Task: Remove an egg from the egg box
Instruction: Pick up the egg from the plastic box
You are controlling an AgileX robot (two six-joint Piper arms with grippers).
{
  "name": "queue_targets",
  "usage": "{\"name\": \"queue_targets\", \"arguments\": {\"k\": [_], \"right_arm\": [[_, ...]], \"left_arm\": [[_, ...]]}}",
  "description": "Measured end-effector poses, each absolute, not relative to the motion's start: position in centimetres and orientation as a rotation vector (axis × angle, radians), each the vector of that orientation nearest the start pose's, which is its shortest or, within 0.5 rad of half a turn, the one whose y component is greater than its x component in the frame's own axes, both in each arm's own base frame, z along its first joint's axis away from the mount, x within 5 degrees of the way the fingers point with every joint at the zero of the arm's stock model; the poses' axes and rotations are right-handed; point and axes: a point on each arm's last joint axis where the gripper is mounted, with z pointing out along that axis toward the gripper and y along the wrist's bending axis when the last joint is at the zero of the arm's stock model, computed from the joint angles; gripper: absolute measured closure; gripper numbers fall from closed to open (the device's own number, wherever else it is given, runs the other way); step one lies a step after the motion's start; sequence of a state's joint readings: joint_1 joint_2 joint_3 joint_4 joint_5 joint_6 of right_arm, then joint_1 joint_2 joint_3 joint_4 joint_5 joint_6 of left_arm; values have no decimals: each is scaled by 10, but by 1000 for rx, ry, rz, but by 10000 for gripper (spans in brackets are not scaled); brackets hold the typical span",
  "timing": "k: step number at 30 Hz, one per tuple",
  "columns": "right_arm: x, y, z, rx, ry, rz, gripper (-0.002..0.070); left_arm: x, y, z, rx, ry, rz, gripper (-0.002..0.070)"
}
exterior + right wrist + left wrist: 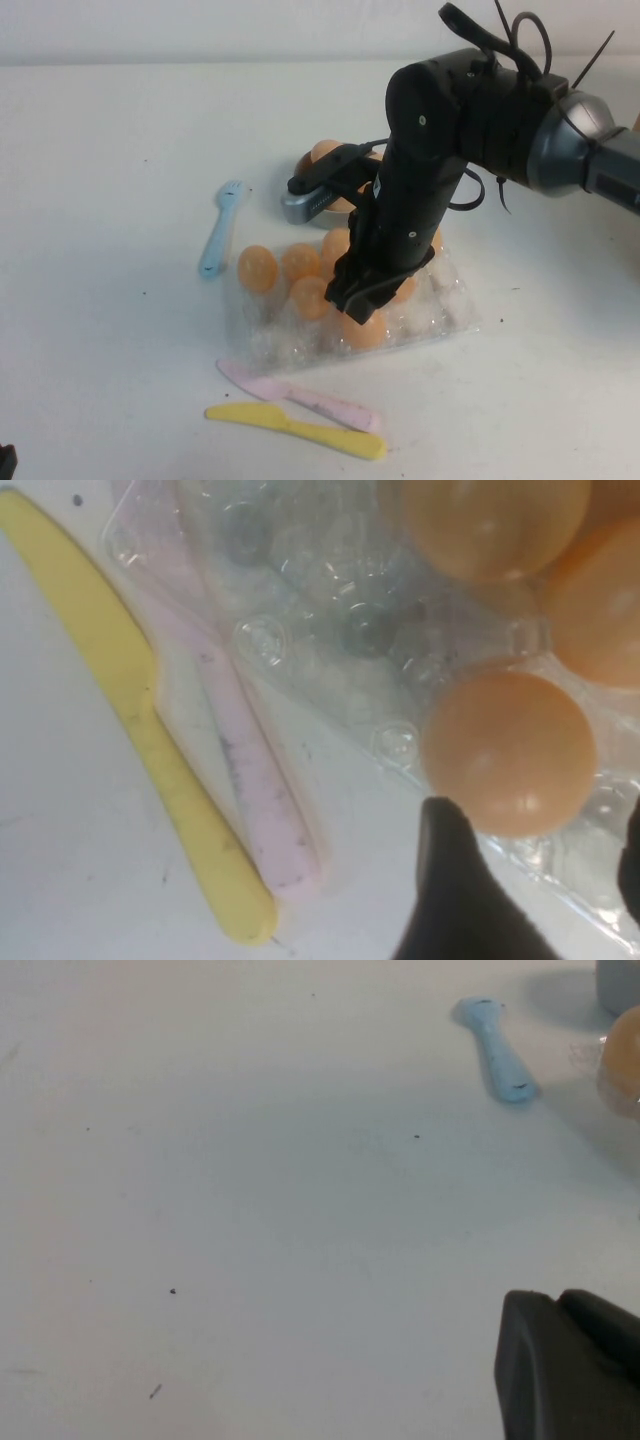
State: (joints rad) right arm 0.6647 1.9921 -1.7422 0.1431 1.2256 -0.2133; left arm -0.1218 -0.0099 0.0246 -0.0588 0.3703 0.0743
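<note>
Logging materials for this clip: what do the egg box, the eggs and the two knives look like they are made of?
Egg box: thin clear plastic, judging by its crinkles and glints.
Egg below the right tool: smooth, glossy peach-orange shell; real or plastic is unclear.
Yellow knife and pink knife: matte moulded plastic, probably; the pink one looks scuffed.
Left tool: parked, far from these.

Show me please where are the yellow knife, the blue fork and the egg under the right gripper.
yellow knife (300, 430), high view, middle of blade.
blue fork (220, 232), high view, middle of handle.
egg (510, 752), right wrist view, centre of shell.
</note>
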Motion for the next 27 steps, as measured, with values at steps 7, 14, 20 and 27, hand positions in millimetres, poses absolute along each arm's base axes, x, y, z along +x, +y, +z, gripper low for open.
{"name": "queue_targets", "arguments": {"k": [7,14,20,27], "right_arm": [[319,272,258,-1191,2742,351,358],[318,273,258,-1048,2812,380,358],[324,270,249,-819,2915,300,303],[323,276,238,-681,2966,205,175]], "left_arm": [[52,-8,172,147,1863,-91,678],[52,-8,172,147,1863,-91,678],[52,-8,172,147,1863,-91,678],[52,-8,172,147,1863,-91,678]]}}
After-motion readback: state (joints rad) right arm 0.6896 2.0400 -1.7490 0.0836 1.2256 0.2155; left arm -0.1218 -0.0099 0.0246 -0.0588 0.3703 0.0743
